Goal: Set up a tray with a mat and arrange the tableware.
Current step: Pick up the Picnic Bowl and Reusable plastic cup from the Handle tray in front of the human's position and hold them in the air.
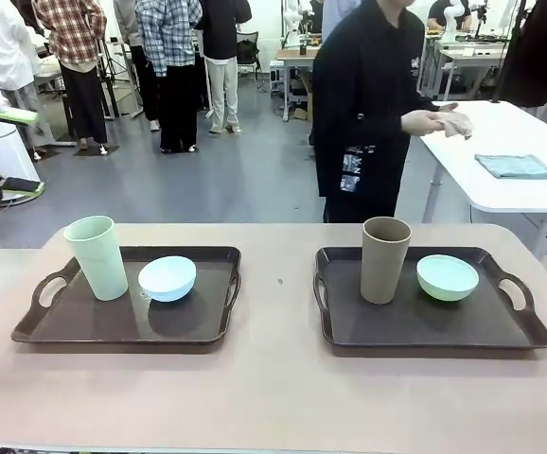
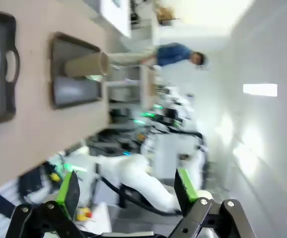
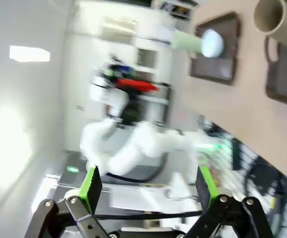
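Across the tan table (image 1: 273, 397), set side by side and well apart: two dark trays with handles. On the left tray (image 1: 122, 326), toward its left end, a pale green cup (image 1: 97, 257) standing upright; just beside it on the right, a light blue bowl (image 1: 167, 278), open side up. On the right tray (image 1: 425, 331), toward its left end, a taupe cup (image 1: 385, 259) upright, with a mint green bowl (image 1: 447, 277) just to its right.

Beyond the far edge, a person (image 1: 363, 113) in dark clothes, hands together above a white side table (image 1: 501, 189) bearing a folded blue cloth (image 1: 518, 166).

Off the tabletop, left gripper (image 2: 127, 191): green pads spread wide, nothing between them. Right gripper (image 3: 148, 183): likewise spread wide, gripping nothing, with the taupe cup and the trays far off in its wrist view.
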`<state>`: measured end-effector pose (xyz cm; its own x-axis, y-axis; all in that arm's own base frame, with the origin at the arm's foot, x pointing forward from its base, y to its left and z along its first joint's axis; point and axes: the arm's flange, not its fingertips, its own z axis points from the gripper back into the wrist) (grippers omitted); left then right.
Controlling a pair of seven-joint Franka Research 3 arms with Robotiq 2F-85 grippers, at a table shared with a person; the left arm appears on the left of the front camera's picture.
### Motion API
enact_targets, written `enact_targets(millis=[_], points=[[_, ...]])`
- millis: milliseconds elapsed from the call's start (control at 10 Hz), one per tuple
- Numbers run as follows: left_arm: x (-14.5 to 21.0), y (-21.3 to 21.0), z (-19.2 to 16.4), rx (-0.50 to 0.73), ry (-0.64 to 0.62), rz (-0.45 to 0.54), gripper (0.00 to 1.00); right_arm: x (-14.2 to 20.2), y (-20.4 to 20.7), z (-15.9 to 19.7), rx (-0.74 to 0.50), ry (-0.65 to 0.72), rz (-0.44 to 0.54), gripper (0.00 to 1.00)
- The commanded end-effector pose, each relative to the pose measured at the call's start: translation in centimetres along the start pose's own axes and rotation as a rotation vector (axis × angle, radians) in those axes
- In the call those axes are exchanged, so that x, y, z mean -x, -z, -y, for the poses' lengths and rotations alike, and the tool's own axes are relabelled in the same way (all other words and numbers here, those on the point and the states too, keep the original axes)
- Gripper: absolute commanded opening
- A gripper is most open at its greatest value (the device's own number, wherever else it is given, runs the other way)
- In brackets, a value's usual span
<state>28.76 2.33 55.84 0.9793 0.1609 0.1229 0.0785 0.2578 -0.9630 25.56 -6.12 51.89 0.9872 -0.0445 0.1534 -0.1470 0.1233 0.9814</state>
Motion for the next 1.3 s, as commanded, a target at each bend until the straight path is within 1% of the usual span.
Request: enact_targets(millis=[0,100,200,300,1200], points=[[-0.3,-3.2,-5.0,0.339,-0.368,-0.294,1.0,1.7,-1.5,5.0,-0.329,0.182,0.09,1.0],[0.0,-4.0,-6.6,0.309,-0.406,-0.352,1.0,2.2,-1.5,5.7,-0.304,0.195,0.084,1.0],[0.3,-3.9,-7.3,0.277,-0.401,-0.332,1.0,2.4,-1.0,6.5,-0.182,0.222,0.045,1.0],[0.9,-3.3,-4.7,0.243,-0.151,-0.169,1.0,0.1,-4.1,3.6,-0.257,0.138,0.065,1.0],[0.9,-3.3,-4.7,0.243,-0.151,-0.169,1.0,0.1,-4.1,3.6,-0.257,0.138,0.065,1.0]])
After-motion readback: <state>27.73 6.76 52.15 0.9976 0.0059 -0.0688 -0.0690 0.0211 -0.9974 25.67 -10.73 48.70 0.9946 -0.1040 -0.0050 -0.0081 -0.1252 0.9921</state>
